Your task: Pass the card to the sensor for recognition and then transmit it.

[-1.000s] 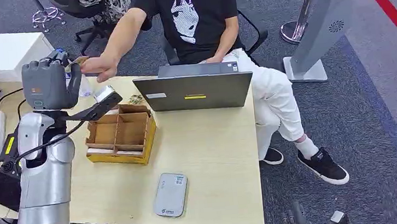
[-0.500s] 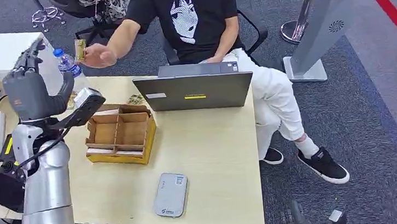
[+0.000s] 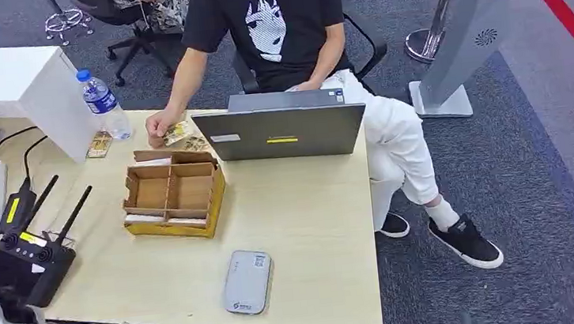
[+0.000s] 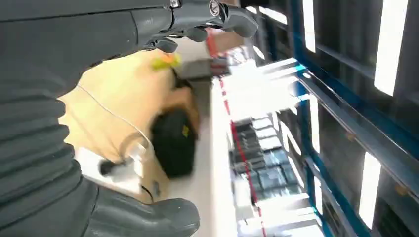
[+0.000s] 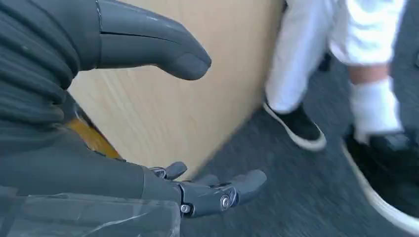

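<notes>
Risk first, from the head view: the card [image 3: 176, 131] lies on the far side of the table [image 3: 306, 231], under a person's hand [image 3: 158, 125] just beside the laptop [image 3: 281, 133], so the hand-over looks done. The sensor [image 3: 247, 282] sits near the front edge, well apart from it. A cardboard tray [image 3: 173, 193] and a black remote [image 3: 29, 254] with raised antennas lie on the left; an arm swinging low there could knock the antennas or the bottle [image 3: 104, 105].

Left wrist view: blurred. The left robot hand [image 4: 99, 64] has its fingers spread with nothing between them. A cable and a dark box show beyond; the fingers could snag that cable.

Right wrist view: the right robot hand [image 5: 148, 118] hangs spread and empty beside the table edge, close to the person's shoes [image 5: 296, 128]. Swinging it could strike the edge.
</notes>
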